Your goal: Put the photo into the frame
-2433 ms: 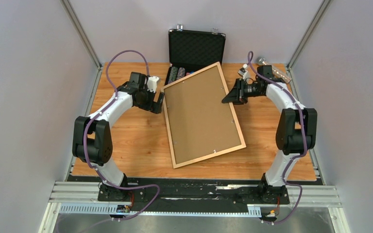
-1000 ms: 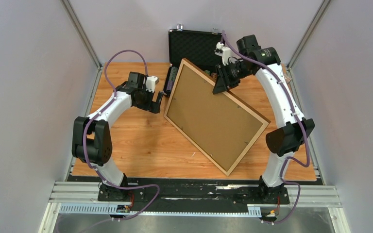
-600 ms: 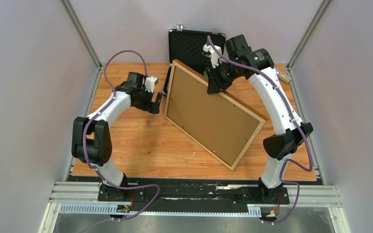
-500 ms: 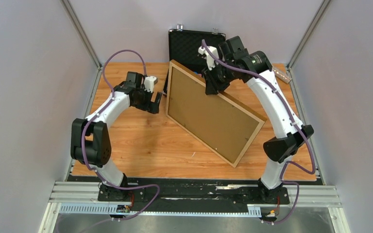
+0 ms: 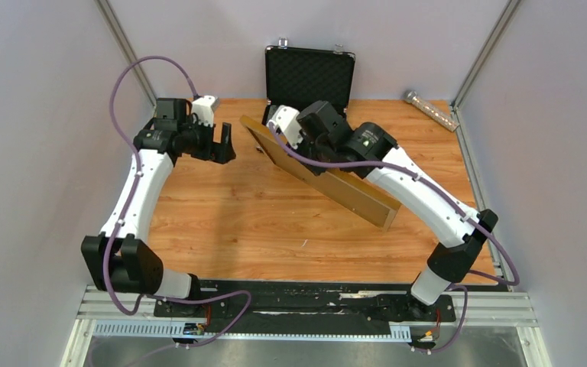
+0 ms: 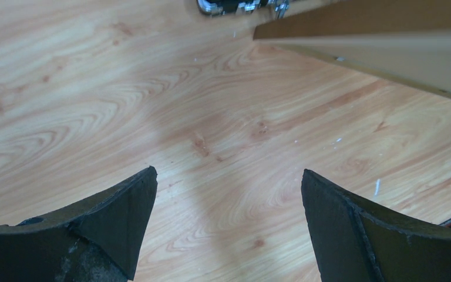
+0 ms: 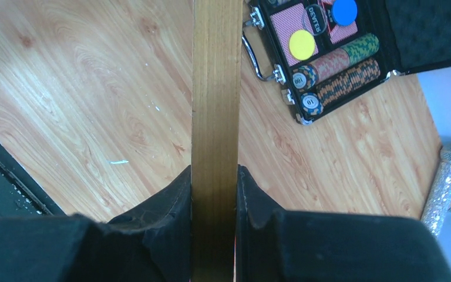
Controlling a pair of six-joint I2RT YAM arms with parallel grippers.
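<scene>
Clamped in the right end effector (image 7: 214, 174), the frame (image 5: 359, 197) has been tipped edgewise, likely for flipping; the left end effector (image 6: 228, 176) is spread.

My tabletop (image 5: 260, 222) is orange-brown wood grain. At 12 o'clock sits an open black case (image 5: 309, 76) with chips and cards inside. At 2 o'clock lies a glittery silver tube (image 5: 431, 111). I cannot tell whether the frame (image 5: 348, 189) touches the tabletop.

Soft, even light from overhead, bright enough; a faint shadow lies on the surface (image 6: 94, 88) ahead of the left hand (image 6: 229, 171). Beyond it the frame (image 6: 387, 53) looks blurred and smeared.
</scene>
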